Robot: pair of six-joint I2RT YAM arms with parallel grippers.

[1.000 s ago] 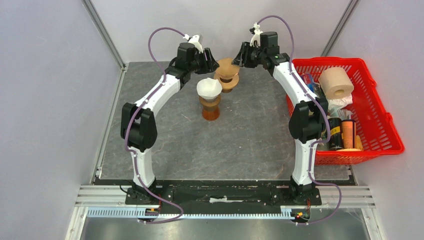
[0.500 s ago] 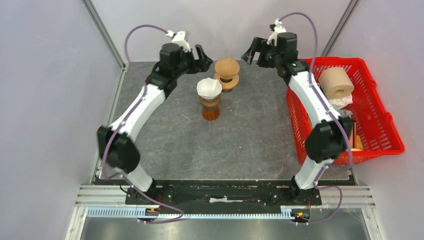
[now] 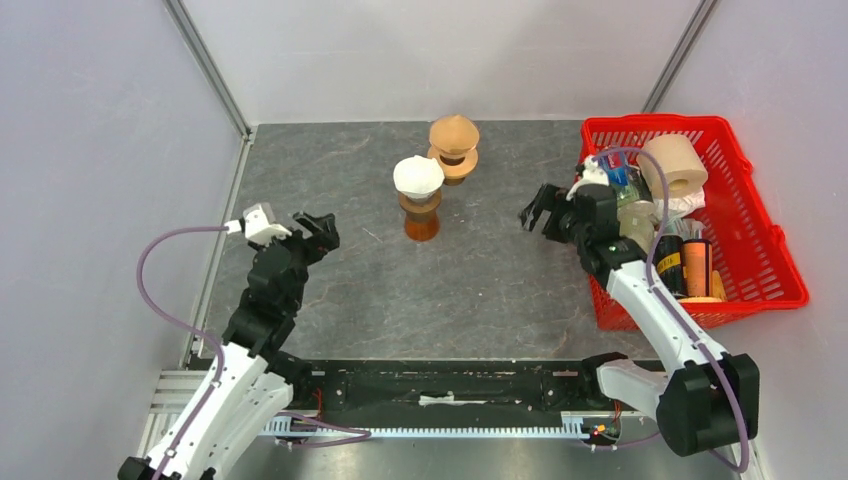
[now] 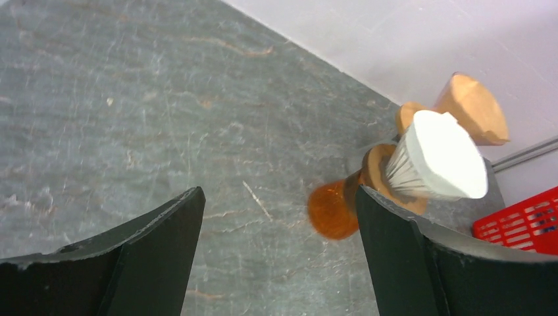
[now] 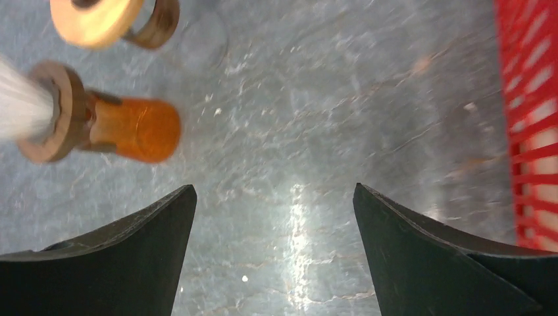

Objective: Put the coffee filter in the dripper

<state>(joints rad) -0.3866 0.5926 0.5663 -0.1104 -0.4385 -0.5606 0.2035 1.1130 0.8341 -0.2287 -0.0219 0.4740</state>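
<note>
The filter (image 3: 418, 175), a white pleated paper cone with a wide flat mouth, sits point-down in the dripper (image 3: 421, 212), whose wooden ring collar holds it above a smooth amber glass body. Just behind the dripper and slightly to its right stands a tan cone (image 3: 454, 133), matte and pointing downward, on a wooden ring of its own. Both stand on the bench (image 3: 480, 290), a grey slate-like slab with pale veins. Well to the right of the dripper is a red plastic lattice basket (image 3: 760, 300) holding a beige paper roll (image 3: 672, 165). The left claw (image 3: 318, 228) hovers to the dripper's near left, its black curved jaws apart and holding nothing. The right claw (image 3: 538, 210) hangs to the dripper's right, between it and the basket, likewise spread wide and empty.
</note>
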